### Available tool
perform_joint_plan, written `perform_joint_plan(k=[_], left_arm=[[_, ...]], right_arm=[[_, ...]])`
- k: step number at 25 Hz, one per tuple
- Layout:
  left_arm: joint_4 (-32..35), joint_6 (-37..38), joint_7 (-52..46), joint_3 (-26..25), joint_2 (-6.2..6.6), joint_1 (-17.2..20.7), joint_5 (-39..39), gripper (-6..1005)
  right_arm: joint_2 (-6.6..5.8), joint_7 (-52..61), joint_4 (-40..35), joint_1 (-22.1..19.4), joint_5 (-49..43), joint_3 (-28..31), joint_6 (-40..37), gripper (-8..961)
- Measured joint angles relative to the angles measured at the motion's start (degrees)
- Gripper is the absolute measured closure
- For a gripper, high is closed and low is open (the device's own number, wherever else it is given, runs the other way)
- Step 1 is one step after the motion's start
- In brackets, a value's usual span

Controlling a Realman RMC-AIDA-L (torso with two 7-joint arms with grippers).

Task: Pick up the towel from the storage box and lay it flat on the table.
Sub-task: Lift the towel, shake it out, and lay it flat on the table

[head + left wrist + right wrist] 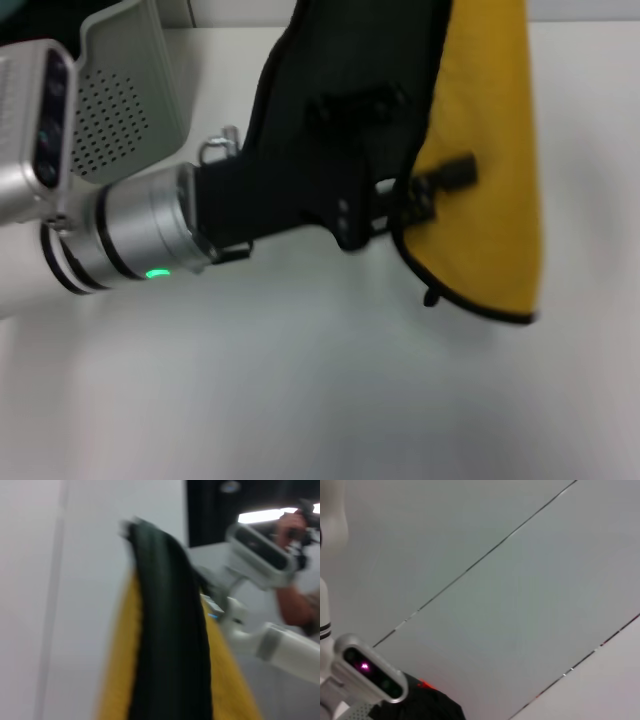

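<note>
- I see the towel [490, 150] lifted clear of the table [320, 400], hanging down in a long vertical fold. Its mustard-yellow face shows on the right of the head view, and a dark side drapes over the left part. A thin black trim runs along its lower edge, with a small black loop at the bottom corner.
- In my left wrist view, the towel [170, 645] fills the near field, a dark band between yellow edges.
- The storage box [125, 95] sits at the far left of the table, light grey, its wall perforated with small round holes.
- The table is plain white and smooth.
</note>
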Motion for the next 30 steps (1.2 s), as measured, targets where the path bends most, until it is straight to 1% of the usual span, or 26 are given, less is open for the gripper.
perform_joint_plan(k=[2, 5, 12, 17, 23, 29, 30], left_arm=[[1.2, 0.6, 0.0, 2.9, -0.04, -0.3, 0.3, 481], [2.5, 0.8, -0.1, 5.3, -0.05, 0.1, 0.2, 484], [2.7, 0.7, 0.3, 5.0, -0.01, 1.9, -0.6, 492], [2.7, 0.5, 0.8, 4.3, -0.22, 2.5, -1.0, 497], [2.2, 0.4, 1.4, 4.3, -0.10, 3.2, -2.2, 504], [2.2, 0.3, 1.7, 4.3, 0.03, 3.9, -2.3, 652], [2.2, 0.3, 1.8, 4.3, 0.04, 4.0, -2.3, 652]], right_arm=[[0.12, -0.5, 0.4, 0.0, 0.1, -0.1, -0.8, 950], [0.05, -0.8, 0.5, -0.1, 0.4, 0.0, -2.1, 949], [-0.14, -1.4, 0.5, -0.3, 0.4, 0.1, -4.5, 949], [-0.14, -1.5, 0.6, 0.0, 0.1, 0.1, -4.9, 949], [-0.14, -1.6, 0.2, -0.3, 0.3, 1.2, -5.4, 949], [-0.25, -1.6, -0.1, -0.8, 0.4, 3.4, -5.2, 949], [-0.26, -1.5, -0.1, -0.9, 0.5, 3.8, -5.2, 949]])
